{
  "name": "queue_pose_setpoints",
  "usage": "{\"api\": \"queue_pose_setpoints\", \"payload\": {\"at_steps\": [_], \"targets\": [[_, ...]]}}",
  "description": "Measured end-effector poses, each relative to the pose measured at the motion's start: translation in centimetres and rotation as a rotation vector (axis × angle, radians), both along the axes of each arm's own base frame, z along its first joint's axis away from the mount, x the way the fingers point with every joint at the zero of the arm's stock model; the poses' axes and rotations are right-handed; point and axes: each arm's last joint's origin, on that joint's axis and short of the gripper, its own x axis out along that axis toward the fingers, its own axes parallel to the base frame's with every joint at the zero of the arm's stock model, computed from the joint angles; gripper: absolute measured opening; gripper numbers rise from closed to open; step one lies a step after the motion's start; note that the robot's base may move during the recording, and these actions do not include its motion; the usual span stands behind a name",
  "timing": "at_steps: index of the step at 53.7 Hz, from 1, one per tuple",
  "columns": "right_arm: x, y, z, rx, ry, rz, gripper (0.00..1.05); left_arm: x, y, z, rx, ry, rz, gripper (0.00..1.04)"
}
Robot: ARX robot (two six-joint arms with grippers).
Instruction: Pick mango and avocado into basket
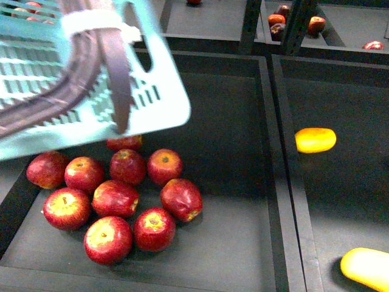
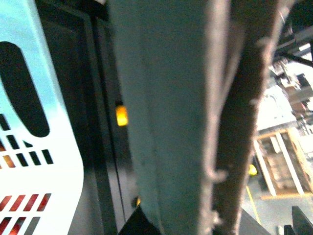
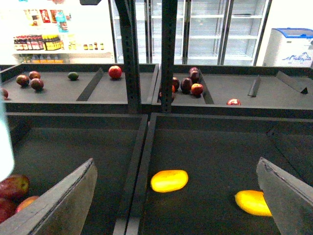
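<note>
basket [image 1: 165, 104] aloft | left end effector: blurred, cannot tell | right end effector [image 3: 175, 161]: apart

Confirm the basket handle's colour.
Dark brown-grey and ribbed; the basket handle shows best in the front view.

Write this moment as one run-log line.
basket: tilted above apples | mango: in right bin | right gripper: open, empty

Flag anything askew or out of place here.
The light turquoise slotted plastic basket hangs tilted in mid-air over the pile of red apples, its brown ribbed handle lying across its side wall. Nothing looks spilled or damaged.
</note>
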Motion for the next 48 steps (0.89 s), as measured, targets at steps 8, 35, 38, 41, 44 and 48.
{"api": "queue_pose_setpoints", "payload": {"at_steps": [8, 35, 38, 41, 44, 48], "targets": [[0.0, 0.0, 0.0, 0.0, 0.0, 0.0, 0.97, 2.3, -4.6, -3.2, 0.016, 0.096, -0.226, 0.08], [0.0, 0.0, 0.0, 0.0, 0.0, 0.0, 0.97, 3.6, -9.3, -3.2, -0.341, 0.029, -0.227, 0.08], [0.0, 0.0, 0.0, 0.0, 0.0, 0.0, 0.97, 3.6, -9.3, -3.1, -0.385, 0.033, -0.205, 0.08], [0.0, 0.0, 0.0, 0.0, 0.0, 0.0, 0.97, 3.7, -9.3, -3.0, -0.432, 0.052, -0.181, 0.08], [0.0, 0.0, 0.0, 0.0, 0.0, 0.0, 0.97, 3.6, -9.3, -3.1, -0.45, 0.069, -0.177, 0.08], [0.0, 0.0, 0.0, 0.0, 0.0, 0.0, 0.97, 3.6, -9.4, -3.4, -0.437, 0.1, -0.176, 0.08]]}}
